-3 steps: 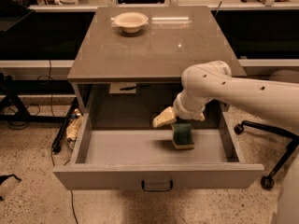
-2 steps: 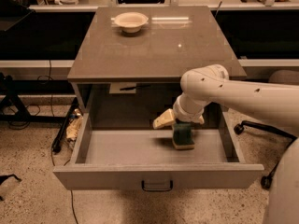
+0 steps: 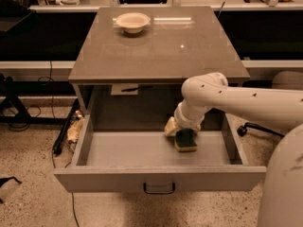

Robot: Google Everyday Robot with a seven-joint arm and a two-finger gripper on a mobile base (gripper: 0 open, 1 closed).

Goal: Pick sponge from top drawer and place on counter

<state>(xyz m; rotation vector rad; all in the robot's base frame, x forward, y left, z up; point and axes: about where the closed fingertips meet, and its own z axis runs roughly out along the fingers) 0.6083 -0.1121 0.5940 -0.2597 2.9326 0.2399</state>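
The top drawer [image 3: 158, 178] stands pulled out, its dark handle at the centre of the front panel. The sponge [image 3: 186, 141], dark green on yellow foam, lies on the drawer floor at the right of the middle. My gripper [image 3: 182, 128] reaches down into the drawer from the right and sits right over the sponge's back edge; the white wrist hides where they meet. The counter [image 3: 156, 46] is the glossy grey-brown cabinet top above the drawer.
A cream round bowl [image 3: 133, 21] stands at the back left of the counter. A white label [image 3: 124, 89] hangs under the counter edge. Cables and a dark stand [image 3: 19, 112] lie on the floor at the left. A chair base [image 3: 246, 128] stands at the right.
My arm has moved down into the drawer. The sponge stays in about the same spot under the gripper.
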